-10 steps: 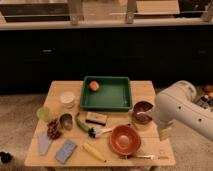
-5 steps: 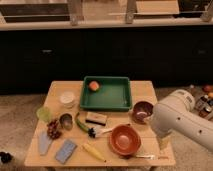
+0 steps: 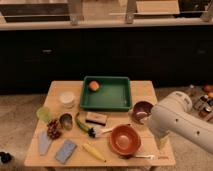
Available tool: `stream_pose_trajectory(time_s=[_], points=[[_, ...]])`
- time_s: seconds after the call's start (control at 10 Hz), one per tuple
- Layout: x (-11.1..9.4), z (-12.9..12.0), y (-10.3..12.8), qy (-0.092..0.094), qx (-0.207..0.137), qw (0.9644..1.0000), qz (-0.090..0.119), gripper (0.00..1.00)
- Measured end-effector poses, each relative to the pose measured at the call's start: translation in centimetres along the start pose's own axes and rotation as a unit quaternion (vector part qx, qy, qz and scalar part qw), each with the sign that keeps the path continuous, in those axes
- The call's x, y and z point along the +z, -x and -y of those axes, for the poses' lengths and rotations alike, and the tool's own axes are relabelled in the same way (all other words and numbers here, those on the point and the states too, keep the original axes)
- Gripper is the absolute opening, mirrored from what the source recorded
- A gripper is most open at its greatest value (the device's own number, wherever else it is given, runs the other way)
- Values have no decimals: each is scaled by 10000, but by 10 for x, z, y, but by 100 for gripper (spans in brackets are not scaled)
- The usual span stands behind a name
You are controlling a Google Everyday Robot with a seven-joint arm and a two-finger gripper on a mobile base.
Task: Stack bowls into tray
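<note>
While the white arm [image 3: 182,125] reaches in from the right over the near right part of the wooden table [image 3: 145,90], its gripper [image 3: 146,120] sits at the arm's leading end, just beside the near right rim of the maroon bowl [image 3: 141,110]; it is spread wide open and holding nothing. That bowl is deep, round and dark maroon-purple, standing upright just off the tray's near right corner. The orange-red bowl [image 3: 125,140] is wider and shallower, with a lighter inside, and rests upright near the table's front edge, left of the arm and apart from the maroon one. The tray [image 3: 112,96] is a large dark-green rectangle with raised sides and a flat bottom, lying at the far middle of the table; a small orange fruit [image 3: 94,86] lies in its far left corner. Left of the tray stands a small white container [image 3: 67,98], with a pale green cup [image 3: 43,114] and a metal cup [image 3: 66,120] nearer. A blue sponge [image 3: 66,150] and a long yellow item [image 3: 94,151] lie along the near edge.
</note>
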State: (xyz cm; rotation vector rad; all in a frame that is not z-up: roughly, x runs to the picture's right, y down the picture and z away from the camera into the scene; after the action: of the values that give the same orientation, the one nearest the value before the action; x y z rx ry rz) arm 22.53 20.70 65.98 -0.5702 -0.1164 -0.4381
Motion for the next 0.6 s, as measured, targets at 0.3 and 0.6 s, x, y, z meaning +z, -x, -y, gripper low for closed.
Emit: stream_pose_trajectory(time_s=[0.3, 0.6], points=[[6, 34, -32, -115, -485, 9988, 3, 80], [14, 49, -56, -126, -1007, 9948, -68, 80]])
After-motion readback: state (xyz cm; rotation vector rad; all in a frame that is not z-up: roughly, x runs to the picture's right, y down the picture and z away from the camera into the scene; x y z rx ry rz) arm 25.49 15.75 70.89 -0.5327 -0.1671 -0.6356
